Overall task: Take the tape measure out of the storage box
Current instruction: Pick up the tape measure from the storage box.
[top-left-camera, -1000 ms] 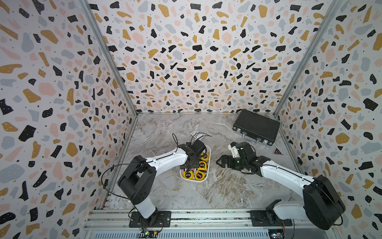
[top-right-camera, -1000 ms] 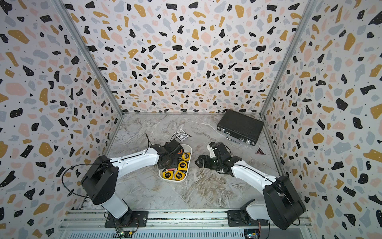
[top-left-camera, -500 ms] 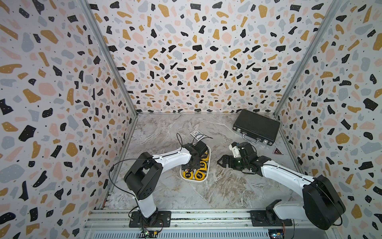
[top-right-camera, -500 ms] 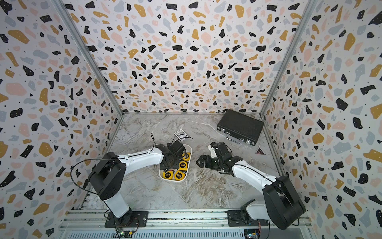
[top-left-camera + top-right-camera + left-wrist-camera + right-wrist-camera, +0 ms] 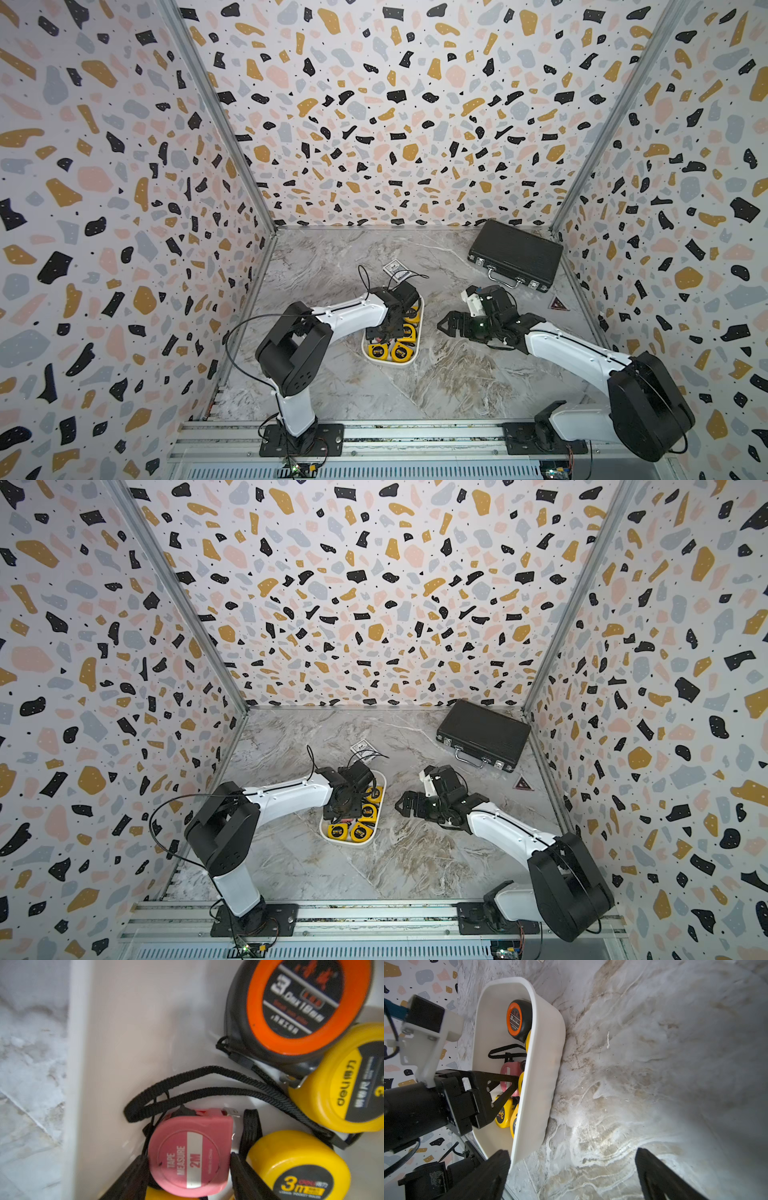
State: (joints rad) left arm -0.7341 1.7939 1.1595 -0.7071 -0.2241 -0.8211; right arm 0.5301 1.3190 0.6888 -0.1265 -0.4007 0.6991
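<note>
The storage box [image 5: 409, 360] is a shallow white tub on the marble floor, holding several tape measures. My left gripper [image 5: 188, 1159] reaches down into it. Its black fingers [image 5: 139, 1169] press both sides of a pink tape measure [image 5: 190, 1155] marked 2M, which lies among black wrist straps. In both top views the left wrist [image 5: 347, 791] hides most of the pink one. My right gripper [image 5: 572, 1167] is open and empty, low over the floor just right of the box wall [image 5: 542, 1076], also seen in a top view [image 5: 451, 326].
An orange-and-black tape measure [image 5: 291, 1007] and yellow ones [image 5: 299, 1167] [image 5: 353, 1084] crowd the pink one. A black briefcase [image 5: 515, 253] lies at the back right. A small card [image 5: 395, 267] lies behind the box and a red triangle sticker [image 5: 558, 304] by the right wall.
The left arm's elbow has swung rightward and its wrist has sunk deeper over the box. The right arm has stayed in place.
</note>
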